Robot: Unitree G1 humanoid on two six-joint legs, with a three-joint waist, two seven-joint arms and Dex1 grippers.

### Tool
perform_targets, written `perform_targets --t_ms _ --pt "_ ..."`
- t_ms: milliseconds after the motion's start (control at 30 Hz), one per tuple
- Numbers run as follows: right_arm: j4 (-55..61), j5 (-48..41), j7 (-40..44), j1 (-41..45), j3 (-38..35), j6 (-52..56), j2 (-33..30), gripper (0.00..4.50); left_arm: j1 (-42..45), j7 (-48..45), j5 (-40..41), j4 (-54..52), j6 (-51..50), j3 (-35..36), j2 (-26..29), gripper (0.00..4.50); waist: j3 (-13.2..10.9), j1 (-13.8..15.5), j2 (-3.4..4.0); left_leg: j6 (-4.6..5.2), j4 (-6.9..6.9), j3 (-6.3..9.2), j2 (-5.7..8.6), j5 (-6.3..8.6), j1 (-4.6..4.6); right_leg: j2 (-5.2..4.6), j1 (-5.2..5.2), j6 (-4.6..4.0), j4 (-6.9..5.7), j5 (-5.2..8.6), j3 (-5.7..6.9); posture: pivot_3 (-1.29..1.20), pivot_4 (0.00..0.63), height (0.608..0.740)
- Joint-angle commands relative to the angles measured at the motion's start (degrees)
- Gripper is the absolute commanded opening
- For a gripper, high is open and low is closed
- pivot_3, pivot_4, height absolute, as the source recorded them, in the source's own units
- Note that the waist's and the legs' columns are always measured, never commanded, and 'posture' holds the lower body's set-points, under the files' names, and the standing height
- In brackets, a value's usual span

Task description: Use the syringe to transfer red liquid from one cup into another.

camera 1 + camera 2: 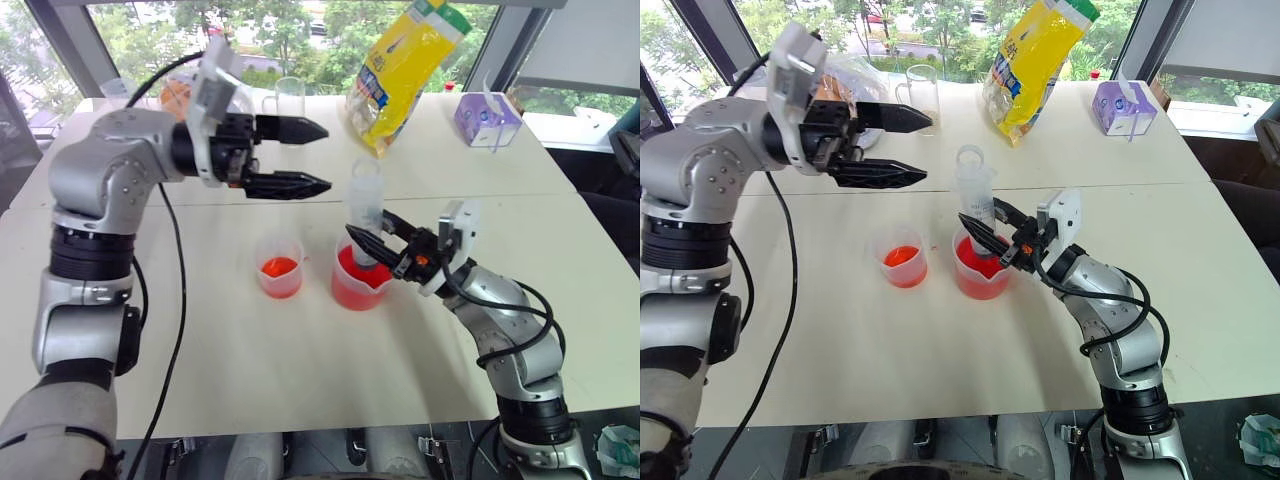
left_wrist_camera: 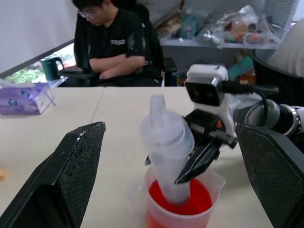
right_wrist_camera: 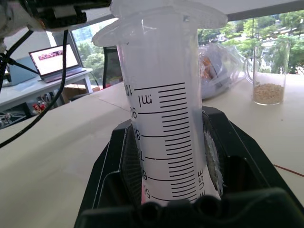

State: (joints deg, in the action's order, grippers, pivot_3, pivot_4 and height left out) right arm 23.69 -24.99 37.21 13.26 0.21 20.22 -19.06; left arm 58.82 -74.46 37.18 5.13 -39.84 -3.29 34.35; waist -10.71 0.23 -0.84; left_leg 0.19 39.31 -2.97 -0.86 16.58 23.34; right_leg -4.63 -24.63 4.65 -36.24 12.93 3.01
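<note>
The syringe (image 1: 365, 205) stands upright, its lower end down in the red liquid (image 2: 190, 202) of the spouted beaker (image 1: 360, 290) at mid-table. My right gripper (image 1: 368, 235) is shut on the syringe's barrel just above the beaker's rim; the printed scale (image 3: 166, 142) shows between its fingers. The smaller clear cup (image 1: 279, 268) stands just left of the beaker with a little red liquid in its bottom. My left gripper (image 1: 328, 158) hovers open above and to the left of the syringe's top, pointing right, its fingers (image 2: 71, 180) wide on either side of the syringe and apart from it.
At the table's far side are a yellow bag (image 1: 400, 75), a tall glass mug (image 1: 290, 97), a clear bag of items (image 1: 175, 95) and a purple tissue box (image 1: 487, 118). A person (image 2: 116, 42) sits beyond the table in the left wrist view.
</note>
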Motion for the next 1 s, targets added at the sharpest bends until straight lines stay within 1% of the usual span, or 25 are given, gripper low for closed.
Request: perform_targets --t_ms 33,200,600,633,667,733,767,800,833,867,933,1000 --pt "0.94 0.92 -0.16 -0.70 0.40 -2.43 -0.35 1.43 1.73 0.97 -0.86 0.40 0.17 -0.49 -1.58 4.50 0.00 0.04 0.00 0.00 0.01 0.00 0.00 0.00 0.00 0.00 0.00 0.00 0.00 0.00 0.00 0.00 0.150 0.740" --pt "0.93 1.80 -0.38 -1.34 1.10 -3.27 -0.64 1.43 1.08 2.21 -2.30 0.68 -0.21 -2.32 -4.56 4.50 0.00 0.05 0.00 0.00 0.01 0.01 0.00 0.00 -0.01 0.00 0.02 0.00 0.00 0.00 0.00 0.00 0.150 0.740" --pt "2.06 2.37 -0.69 -1.98 2.19 -3.36 -1.96 1.43 0.95 3.66 -3.93 2.61 -0.18 -3.11 -6.99 4.50 0.00 0.11 0.00 0.00 0.02 0.03 0.00 0.00 -0.04 0.00 0.05 0.00 -0.01 0.00 0.00 0.00 0.150 0.740" --pt "2.10 2.43 -0.67 -2.00 2.28 -3.31 -2.01 1.43 0.91 3.76 -4.00 2.72 -0.18 -3.14 -7.12 3.95 0.00 0.13 0.00 0.00 0.02 0.03 0.00 0.00 -0.05 0.00 0.05 0.00 -0.01 0.00 0.00 0.00 0.150 0.740" --pt "2.11 2.55 -0.64 -2.03 2.38 -3.27 -2.13 1.43 0.71 3.82 -4.04 2.71 -0.21 -3.17 -7.29 3.68 0.00 0.15 0.00 0.00 0.02 0.03 0.00 0.00 -0.04 0.00 0.05 0.00 -0.01 0.00 0.00 0.00 0.150 0.740" --pt "2.40 2.49 -0.76 -2.17 2.43 -3.08 -2.30 1.43 0.35 4.05 -3.99 2.42 -0.45 -3.09 -7.64 2.68 0.00 0.16 0.00 0.00 0.02 0.03 0.00 0.00 -0.04 0.00 0.06 0.00 -0.01 0.00 0.00 0.00 0.150 0.740" --pt "2.51 2.46 -0.83 -2.22 2.44 -3.03 -2.37 1.43 0.29 4.13 -3.90 2.34 -0.60 -2.98 -7.78 2.30 0.00 0.16 0.00 0.00 0.02 0.03 0.00 0.00 -0.05 0.00 0.05 0.00 -0.01 0.00 0.00 0.00 0.150 0.740" --pt "2.58 2.43 -0.88 -2.25 2.45 -3.01 -2.42 1.43 0.28 4.18 -3.81 2.31 -0.71 -2.91 -7.87 1.76 0.00 0.17 0.00 0.00 0.02 0.03 0.00 0.00 -0.05 0.00 0.05 0.00 -0.01 0.00 0.00 0.00 0.150 0.740" --pt "2.70 2.38 -0.94 -2.32 2.46 -2.93 -2.49 1.43 0.28 4.20 -3.72 2.29 -0.77 -2.86 -7.98 1.38 0.00 0.17 0.00 0.00 0.02 0.03 0.00 0.00 -0.05 0.00 0.06 0.00 -0.01 0.00 0.00 0.00 0.150 0.740" --pt "2.80 2.30 -0.99 -2.33 2.44 -2.80 -2.57 1.43 0.35 4.15 -3.66 2.34 -0.78 -2.85 -8.08 0.85 0.00 0.18 0.00 0.00 0.02 0.03 0.00 0.00 -0.05 0.00 0.06 0.00 -0.01 0.00 0.00 0.00 0.150 0.740" --pt "3.00 2.11 -1.08 -2.41 2.37 -2.49 -2.79 1.43 0.44 4.01 -3.68 2.38 -0.73 -2.86 -8.22 0.06 0.00 0.20 -0.01 0.00 0.02 0.03 0.00 0.00 -0.05 0.00 0.07 0.00 -0.01 0.00 0.00 0.00 0.150 0.740" --pt "3.07 1.94 -1.16 -2.40 2.29 -2.25 -3.00 1.43 0.56 3.85 -3.75 2.36 -0.66 -2.81 -8.29 0.06 0.00 0.21 -0.01 0.00 0.02 0.03 0.00 0.00 -0.05 0.00 0.07 0.00 -0.01 0.00 0.00 0.00 0.150 0.740"
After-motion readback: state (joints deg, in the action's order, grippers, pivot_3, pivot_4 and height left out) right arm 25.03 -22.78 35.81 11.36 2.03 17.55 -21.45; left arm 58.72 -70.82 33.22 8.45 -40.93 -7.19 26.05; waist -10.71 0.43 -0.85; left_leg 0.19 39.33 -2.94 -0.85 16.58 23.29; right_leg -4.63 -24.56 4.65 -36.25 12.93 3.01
